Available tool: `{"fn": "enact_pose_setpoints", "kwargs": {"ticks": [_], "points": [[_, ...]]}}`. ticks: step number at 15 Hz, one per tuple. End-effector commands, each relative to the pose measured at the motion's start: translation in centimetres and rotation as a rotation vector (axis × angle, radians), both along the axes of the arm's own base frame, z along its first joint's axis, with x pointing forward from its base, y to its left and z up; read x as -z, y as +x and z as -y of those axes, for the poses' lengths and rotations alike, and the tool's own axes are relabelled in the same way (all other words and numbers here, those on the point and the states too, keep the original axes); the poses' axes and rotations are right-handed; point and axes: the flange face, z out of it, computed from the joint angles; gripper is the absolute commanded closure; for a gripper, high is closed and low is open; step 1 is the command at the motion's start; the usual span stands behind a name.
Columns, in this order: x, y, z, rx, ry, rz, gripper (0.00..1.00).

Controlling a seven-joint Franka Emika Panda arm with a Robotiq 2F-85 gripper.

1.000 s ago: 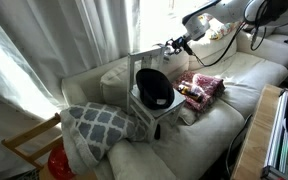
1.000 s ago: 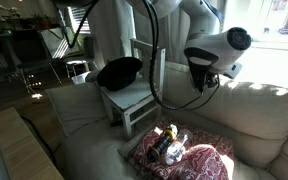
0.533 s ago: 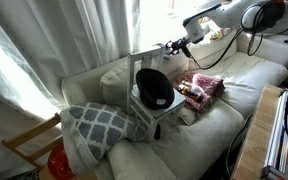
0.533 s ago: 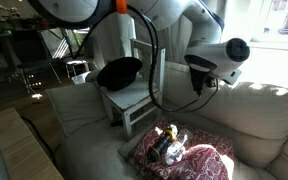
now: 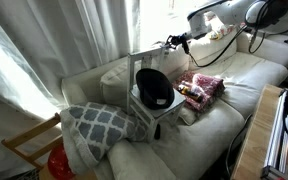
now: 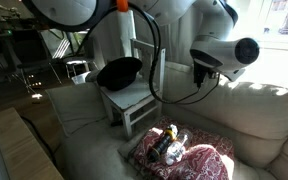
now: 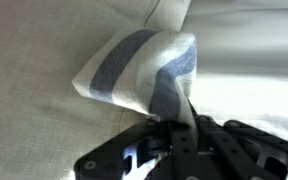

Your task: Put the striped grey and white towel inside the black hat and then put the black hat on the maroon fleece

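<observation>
Hand point(image 7: 176, 128) clamped shut on striped towel point(image 7: 144, 65), up off the sofa; black hat point(image 6: 119, 72) on white chair point(image 6: 136, 100), well apart.

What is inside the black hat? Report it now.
The hat on the white chair shows only a dark inside, mostly hidden. The striped towel is pinched in the gripper, away from it.

A cream fabric sofa point(image 5: 246, 72) filled both exterior views. A small white wooden chair point(image 6: 137, 100) stood on its seat cushions, just beside a grey cushion with a white lattice pattern point(image 5: 96, 124). Sheer white curtains point(image 5: 44, 45) hung behind. A pale wooden frame point(image 5: 22, 148) and a red round object point(image 5: 60, 163) sat near the sofa's end.
</observation>
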Motion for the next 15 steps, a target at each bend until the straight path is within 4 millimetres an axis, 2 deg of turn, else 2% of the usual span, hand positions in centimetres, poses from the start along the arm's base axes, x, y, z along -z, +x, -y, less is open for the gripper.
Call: {"fn": "enact_pose_setpoints", "kwargs": {"ticks": [1, 5, 8, 12, 15], "points": [[-3.5, -1.0, 1.9, -0.021, 0.083, 0.06, 0.99], [-7.8, -2.8, 3.8, -0.038, 0.005, 0.057, 0.99], [-10.8, -4.2, 4.0, -0.045, -0.038, 0.033, 0.99], [-13.7, -6.5, 3.0, -0.15, -0.091, -0.021, 0.99], [-15.5, -8.9, 1.5, -0.28, -0.129, -0.074, 0.99]]}}
